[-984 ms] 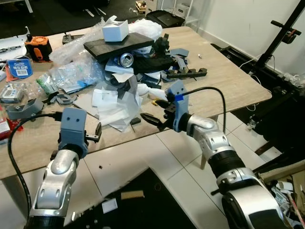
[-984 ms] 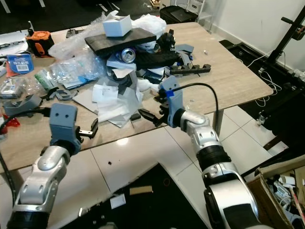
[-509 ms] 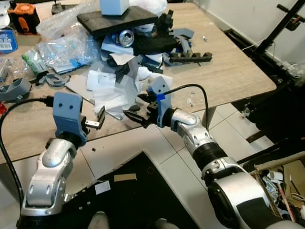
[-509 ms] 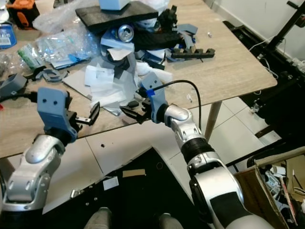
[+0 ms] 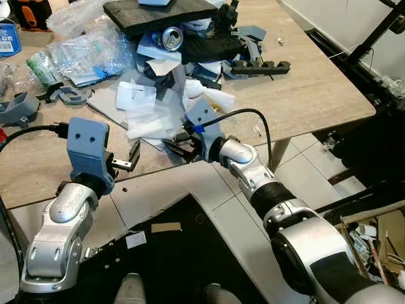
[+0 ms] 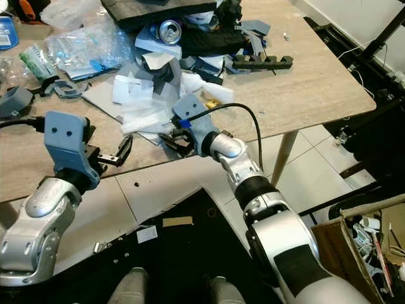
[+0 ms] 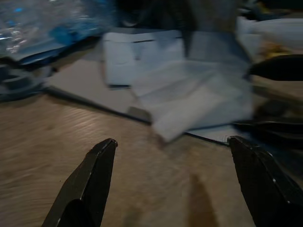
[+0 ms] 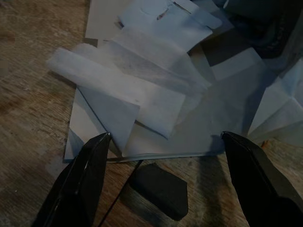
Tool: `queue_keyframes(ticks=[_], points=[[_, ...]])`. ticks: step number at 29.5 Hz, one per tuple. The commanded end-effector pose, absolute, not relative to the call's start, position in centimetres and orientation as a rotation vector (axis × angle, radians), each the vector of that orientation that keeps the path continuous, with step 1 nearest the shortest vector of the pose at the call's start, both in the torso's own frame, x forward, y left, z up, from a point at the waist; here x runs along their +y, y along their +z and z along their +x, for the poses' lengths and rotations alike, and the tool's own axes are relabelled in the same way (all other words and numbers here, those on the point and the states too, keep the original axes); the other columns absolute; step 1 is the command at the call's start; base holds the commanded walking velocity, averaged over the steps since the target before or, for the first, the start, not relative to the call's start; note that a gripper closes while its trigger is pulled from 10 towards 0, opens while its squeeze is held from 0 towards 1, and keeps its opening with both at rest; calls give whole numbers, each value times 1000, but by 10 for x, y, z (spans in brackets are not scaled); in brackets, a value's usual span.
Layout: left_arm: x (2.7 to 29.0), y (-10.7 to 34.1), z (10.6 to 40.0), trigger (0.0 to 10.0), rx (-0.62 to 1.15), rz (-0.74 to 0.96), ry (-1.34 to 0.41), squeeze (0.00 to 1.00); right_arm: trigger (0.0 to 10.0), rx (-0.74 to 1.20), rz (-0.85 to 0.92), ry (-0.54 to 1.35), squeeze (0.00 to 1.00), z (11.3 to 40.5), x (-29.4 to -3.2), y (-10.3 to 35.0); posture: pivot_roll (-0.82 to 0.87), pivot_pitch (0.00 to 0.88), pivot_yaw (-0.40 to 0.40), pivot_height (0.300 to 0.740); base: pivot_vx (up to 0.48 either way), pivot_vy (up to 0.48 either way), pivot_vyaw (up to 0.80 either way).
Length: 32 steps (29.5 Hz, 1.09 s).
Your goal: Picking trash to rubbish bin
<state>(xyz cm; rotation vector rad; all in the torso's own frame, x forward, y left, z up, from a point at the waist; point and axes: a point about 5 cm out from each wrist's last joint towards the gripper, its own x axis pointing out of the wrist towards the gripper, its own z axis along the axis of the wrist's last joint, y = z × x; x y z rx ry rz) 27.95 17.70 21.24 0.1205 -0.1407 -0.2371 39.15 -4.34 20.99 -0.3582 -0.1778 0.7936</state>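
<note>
Now, step in hand: reaching for trash; nothing is picked up yet, and no rubbish bin can be made out.
Head views, right arm: the right gripper [image 5: 180, 147] hangs low over the near edge of the wooden table [image 5: 316, 82], fingers spread, at the front of the heap of white papers [image 5: 149, 111].
Head views, left arm: the left gripper [image 5: 131, 158] sits at the same table edge, just in front of the papers at their left side, fingers apart and holding nothing.
Head views, room: open floor lies below and to the right of the table; the drink can [image 5: 171, 38] and dark board [image 5: 158, 9] crowd the far side of the heap.
Left wrist view: blurred; both black fingers stand wide apart over bare wood, with the papers ahead.
Right wrist view: the fingers straddle a small dark block [image 8: 158, 189] lying just beside the paper edge, touching neither.
Next move, as a judgement: lower and close on the block or the nearest sheet, keeping off the table lip.
</note>
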Motion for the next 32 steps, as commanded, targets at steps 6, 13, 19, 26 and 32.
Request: queue_keyframes(ticks=[6, 13, 19, 26, 32], points=[[143, 223, 263, 10000, -152, 82, -541, 0, 10000, 6, -288, 810, 0, 388, -45, 176, 302, 339, -134, 740, 0, 0, 0], [134, 225, 262, 10000, -145, 109, -604, 0, 3765, 40, -217, 818, 0, 388, -44, 174, 297, 333, -130, 740, 0, 0, 0], [137, 225, 264, 10000, -130, 136, -580, 0, 0, 58, -197, 835, 0, 387, -45, 172, 299, 328, -130, 740, 0, 0, 0], [148, 225, 270, 10000, -116, 157, -520, 0, 0, 56, -175, 830, 0, 389, -48, 176, 297, 318, -132, 740, 0, 0, 0], [150, 226, 271, 10000, -117, 156, -516, 0, 0, 51, -148, 818, 0, 391, -50, 179, 296, 313, -131, 740, 0, 0, 0]])
